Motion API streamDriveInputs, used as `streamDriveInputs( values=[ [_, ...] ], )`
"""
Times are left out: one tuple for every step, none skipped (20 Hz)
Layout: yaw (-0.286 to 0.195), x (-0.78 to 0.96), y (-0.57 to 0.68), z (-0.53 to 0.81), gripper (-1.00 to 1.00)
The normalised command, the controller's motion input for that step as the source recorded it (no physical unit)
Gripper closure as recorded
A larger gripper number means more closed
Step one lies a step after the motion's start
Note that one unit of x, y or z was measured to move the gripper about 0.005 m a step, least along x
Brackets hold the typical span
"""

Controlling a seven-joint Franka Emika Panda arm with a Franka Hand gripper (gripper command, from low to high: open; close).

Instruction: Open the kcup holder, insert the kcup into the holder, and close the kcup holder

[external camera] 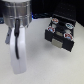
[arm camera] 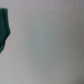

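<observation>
The kcup holder [external camera: 61, 33] is a black box at the exterior view's right, and its top side shows round slots. Several pods sit in the slots, some with reddish or dark tops [external camera: 54, 22]. I cannot make out a green-and-blue kcup at this size. My arm fills the exterior view's left, well apart from the holder. Its white lower end, where my gripper [external camera: 15, 62] is, hangs over the bare table. The fingers are too blurred to read. The wrist view shows only pale table and a dark shape [arm camera: 4, 30] at one edge.
The white table [external camera: 42, 65] spreads between the arm and the holder. A black cable [external camera: 18, 40] runs down the arm. A dark background lies beyond the table's far edge.
</observation>
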Motion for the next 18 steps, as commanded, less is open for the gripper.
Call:
streamDriveInputs(
  values=[
    [-0.255,0.22,-0.43,-0.14,-1.00],
    [-0.246,0.25,-0.41,-0.13,-1.00],
    [-0.234,0.27,-0.39,-0.14,-1.00],
    [-0.216,0.31,-0.36,-0.14,-1.00],
    [-0.202,0.31,-0.35,-0.15,-1.00],
    [-0.190,0.27,-0.35,-0.17,-1.00],
    [-0.176,0.23,-0.35,-0.15,-1.00],
    [-0.163,0.21,-0.35,-0.14,-1.00],
    [-0.161,0.20,-0.34,-0.14,-1.00],
    [-0.165,0.25,-0.38,-0.10,-1.00],
    [-0.153,0.19,-0.37,-0.13,-1.00],
    [-0.153,0.16,-0.35,-0.13,-1.00],
    [-0.140,0.12,-0.37,-0.11,-1.00],
    [-0.106,0.04,-0.31,-0.07,-1.00],
    [-0.084,0.01,-0.25,-0.04,-1.00],
    [-0.058,-0.01,-0.19,-0.02,-1.00],
    [0.000,-0.01,0.00,0.00,-1.00],
    [0.000,-0.21,0.02,0.00,-1.00]
  ],
)
